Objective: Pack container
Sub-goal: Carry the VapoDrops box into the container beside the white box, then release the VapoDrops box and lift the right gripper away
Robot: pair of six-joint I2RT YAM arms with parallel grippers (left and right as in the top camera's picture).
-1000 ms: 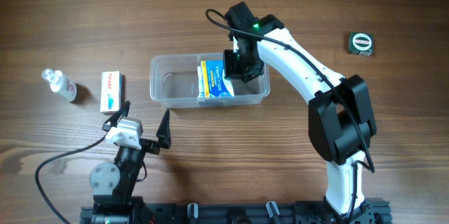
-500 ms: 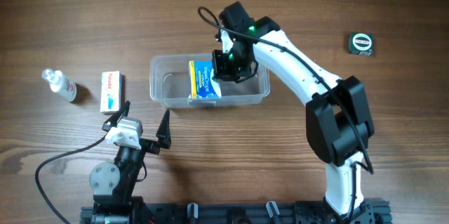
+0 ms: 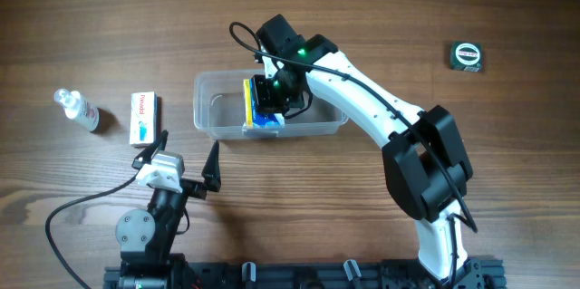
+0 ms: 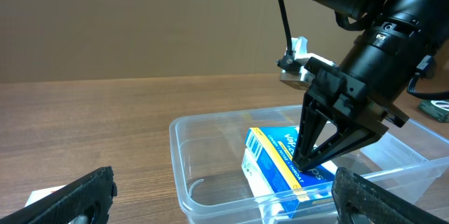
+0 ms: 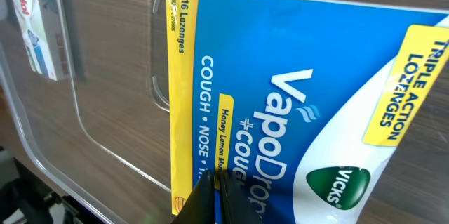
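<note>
The clear plastic container (image 3: 205,112) stands mid-table. In it lies a blue and yellow VapoDrops lozenge box (image 3: 251,91), printed face up. My right gripper (image 3: 275,97) is down inside the container with its fingers closed together, tips pressed on the box's printed face (image 5: 216,182), not clasping it. In the left wrist view the right gripper (image 4: 303,164) comes to a point on the box. My left gripper (image 3: 188,151) is open and empty in front of the container's near wall (image 4: 184,154).
A white and red small box (image 3: 145,117) and a small clear bottle (image 3: 77,108) lie left of the container. A green and black tape measure (image 3: 466,55) sits at the far right.
My right gripper has moved left along the container, and the lozenge box has slid left with it. The left arm has not moved.
</note>
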